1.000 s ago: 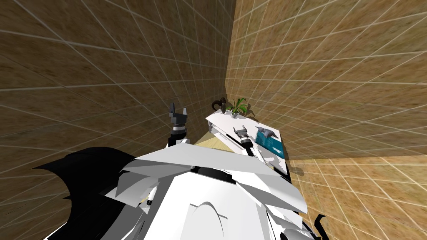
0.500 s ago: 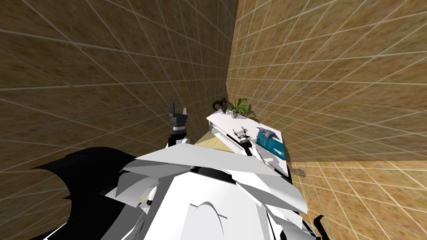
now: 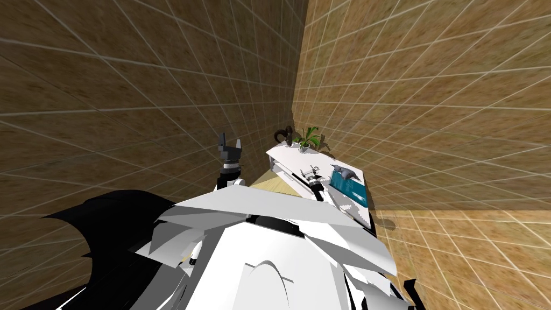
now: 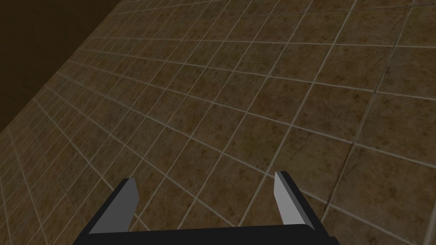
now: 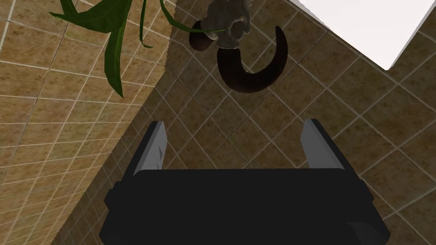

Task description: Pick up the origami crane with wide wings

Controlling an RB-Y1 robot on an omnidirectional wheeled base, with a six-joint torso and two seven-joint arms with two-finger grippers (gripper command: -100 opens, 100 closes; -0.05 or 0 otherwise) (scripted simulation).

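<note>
The grey origami crane [image 3: 345, 172] with spread wings rests on a teal book [image 3: 352, 189] on the white tabletop [image 3: 285, 157] in the head view. My right gripper [image 3: 309, 173] hovers over the table just left of the crane, apart from it. Seen from the right wrist, that gripper [image 5: 236, 125] is open with nothing between its fingers, and it faces the tiled wall corner. My left gripper [image 3: 230, 144] is raised left of the table, and the left wrist view shows this gripper [image 4: 204, 180] open and empty.
A potted green plant [image 3: 306, 139] and a pale skull with dark curved horns [image 3: 282, 134] stand at the table's far end by the wall corner. Both are also ahead of my right hand: leaves [image 5: 113, 38] and horn [image 5: 251, 72]. Tiled walls close in behind.
My right hand has turned at the wrist and shifted slightly over the table. The left arm has stayed put. The crane has not moved.
</note>
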